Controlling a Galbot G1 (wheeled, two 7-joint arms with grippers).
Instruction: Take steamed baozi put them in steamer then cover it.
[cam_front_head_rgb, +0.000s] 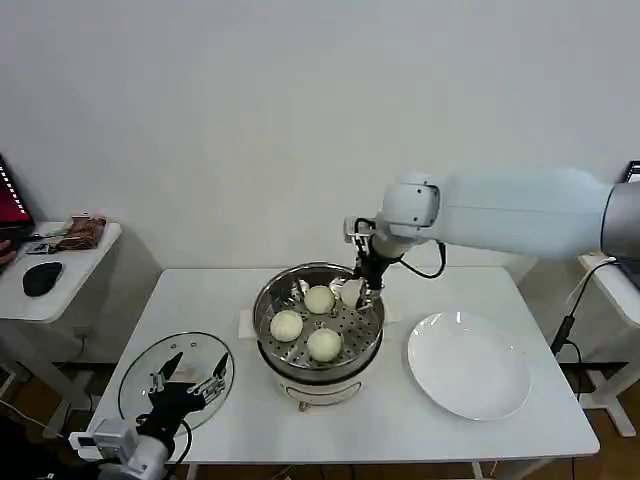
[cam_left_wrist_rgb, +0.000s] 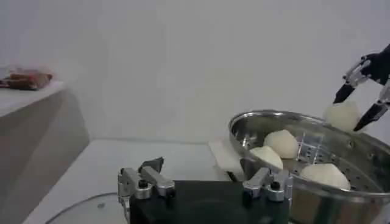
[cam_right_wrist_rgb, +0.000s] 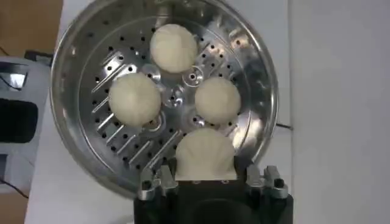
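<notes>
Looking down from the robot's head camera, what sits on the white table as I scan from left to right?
The cover, lying flat with the left gripper over it → the steamer holding three baozi, with the right gripper holding a fourth baozi above its far rim → the white plate.

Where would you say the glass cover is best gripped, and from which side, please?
Grip the cover by its white bar handle, coming straight down from above: it lies flat on the table, and its thin rim offers little purchase. The left gripper hovers over it.
</notes>
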